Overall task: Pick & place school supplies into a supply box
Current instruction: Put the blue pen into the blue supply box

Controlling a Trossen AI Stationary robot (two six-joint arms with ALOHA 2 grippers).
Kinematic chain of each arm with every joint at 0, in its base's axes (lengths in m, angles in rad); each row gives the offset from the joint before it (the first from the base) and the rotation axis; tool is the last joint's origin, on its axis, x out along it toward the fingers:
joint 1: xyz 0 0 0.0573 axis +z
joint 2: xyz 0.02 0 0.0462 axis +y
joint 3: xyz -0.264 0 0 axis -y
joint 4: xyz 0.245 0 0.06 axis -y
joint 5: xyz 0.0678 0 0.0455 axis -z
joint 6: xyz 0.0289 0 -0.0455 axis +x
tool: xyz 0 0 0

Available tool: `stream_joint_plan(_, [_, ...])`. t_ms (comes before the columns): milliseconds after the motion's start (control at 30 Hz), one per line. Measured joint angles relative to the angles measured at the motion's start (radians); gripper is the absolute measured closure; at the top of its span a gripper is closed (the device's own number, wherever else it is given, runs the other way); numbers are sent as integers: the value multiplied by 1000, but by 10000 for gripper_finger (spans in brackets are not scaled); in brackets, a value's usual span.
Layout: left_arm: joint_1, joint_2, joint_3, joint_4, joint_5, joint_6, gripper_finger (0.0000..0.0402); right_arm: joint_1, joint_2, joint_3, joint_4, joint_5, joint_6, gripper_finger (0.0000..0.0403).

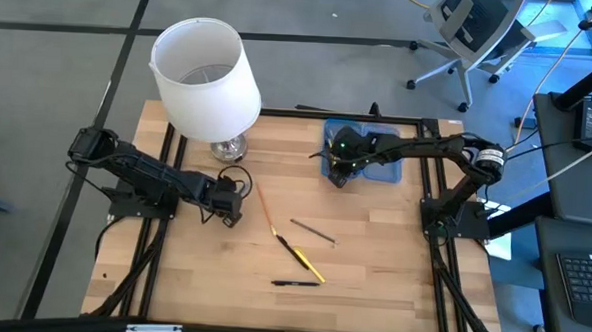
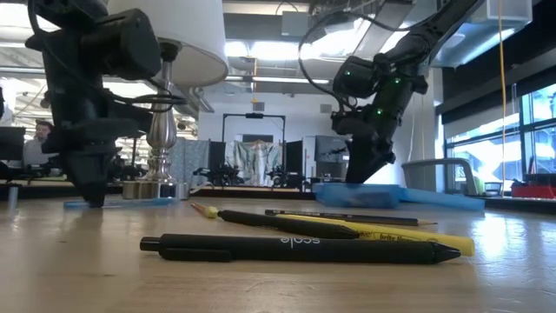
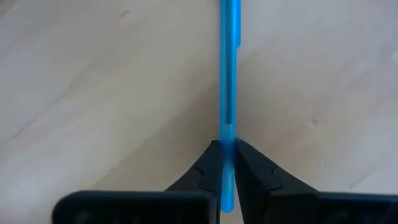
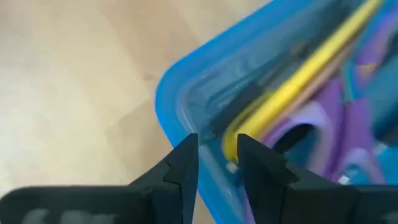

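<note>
Currently: left gripper [image 3: 227,163] low on the table [image 1: 371,279], left of centre, fingers [image 3: 208,168] clamped on a blue pen [image 3: 229,74] lying flat on the wood. Right gripper [image 4: 216,155] over the near-left corner of the blue supply box [image 1: 388,170] at the table's far right, fingers [image 4: 180,165] a little apart, straddling the box wall; possibly pinching the end of a yellow pencil [image 4: 298,78] inside, hard to tell. Purple scissor handles [image 4: 323,124] also in the box, beside that pencil. Loose mid-table: orange pencil [image 1: 265,208], thin dark pencil [image 1: 312,230], yellow pen [image 1: 308,266] with a dark pen [image 1: 287,246] touching its end, black pen [image 1: 296,283] nearest the front edge. White lamp [image 1: 206,77] at the far left corner.
</note>
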Motion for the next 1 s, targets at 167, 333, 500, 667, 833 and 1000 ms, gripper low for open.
stream_joint_plan(167, [-7,0,0,9,-14,76,387,99,0,-1,19,-11,9,288])
stream_joint_plan(333, [-18,5,30,10,-29,179,387,230,0,-1,115,-14,-55,288])
stream_joint_plan(500, [-21,7,63,30,-21,249,388,316,0,-1,198,13,-134,288])
stream_joint_plan(667, [-31,6,78,90,13,307,388,367,0,-1,294,20,-157,288])
stream_joint_plan(833, [-39,5,78,229,59,351,389,418,-1,-1,410,-40,-209,288])
stream_joint_plan(1000, [-39,3,79,497,112,416,389,458,-1,-1,467,-55,-291,288])
